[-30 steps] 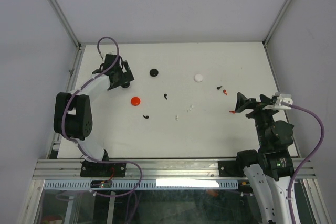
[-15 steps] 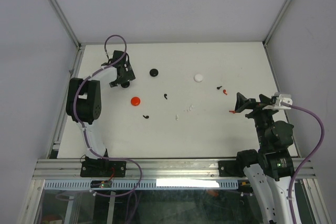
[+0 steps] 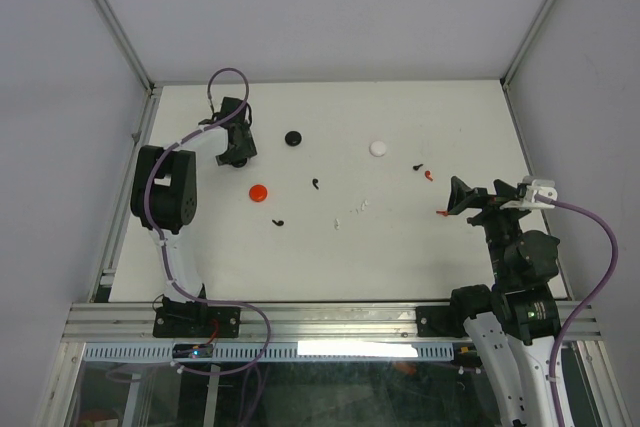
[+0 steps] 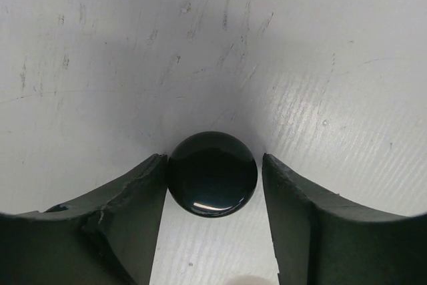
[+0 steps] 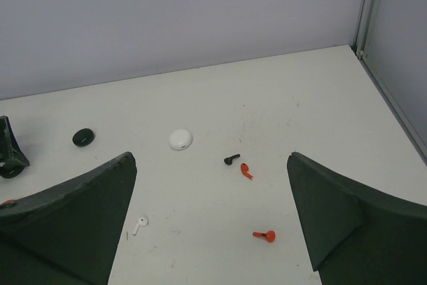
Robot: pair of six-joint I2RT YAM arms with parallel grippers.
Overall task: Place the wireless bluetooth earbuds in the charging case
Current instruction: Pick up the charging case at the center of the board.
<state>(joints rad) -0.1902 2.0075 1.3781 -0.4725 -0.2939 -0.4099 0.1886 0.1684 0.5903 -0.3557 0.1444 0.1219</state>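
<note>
A black round charging case lies on the table at the tips of my left gripper. The jaws stand partly open around it, the left finger at its edge and a thin gap by the right one. From above, the left gripper is at the far left, near that black case. Earbuds lie scattered: black, black, white, white, black, red, red. My right gripper hangs wide open and empty above the red ones.
A red round case lies left of the middle and a white one at the back. Grey walls and metal frame rails close the table on three sides.
The left arm has folded up and its gripper has shifted a little right toward the black case, with the jaws narrowing. The right arm has not moved.
</note>
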